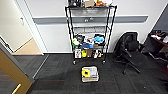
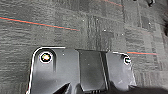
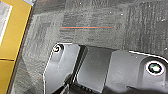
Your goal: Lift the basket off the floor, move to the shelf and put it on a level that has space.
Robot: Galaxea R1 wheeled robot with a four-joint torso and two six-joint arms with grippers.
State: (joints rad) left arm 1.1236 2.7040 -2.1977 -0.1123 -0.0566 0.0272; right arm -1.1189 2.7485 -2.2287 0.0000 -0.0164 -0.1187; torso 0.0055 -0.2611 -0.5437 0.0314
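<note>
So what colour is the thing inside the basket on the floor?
Bright yellow, lying in the beige basket, beside something pale. It shows best in the head view.

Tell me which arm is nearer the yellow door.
Right, likely. Its wrist camera looks at carpet directly beside the yellow door. The left arm's camera looks at carpet crossed by a red line; how far that is from the door I cannot tell.

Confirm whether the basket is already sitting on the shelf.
No: the basket sits on the floor in front of the shelf, apart from it.
</note>
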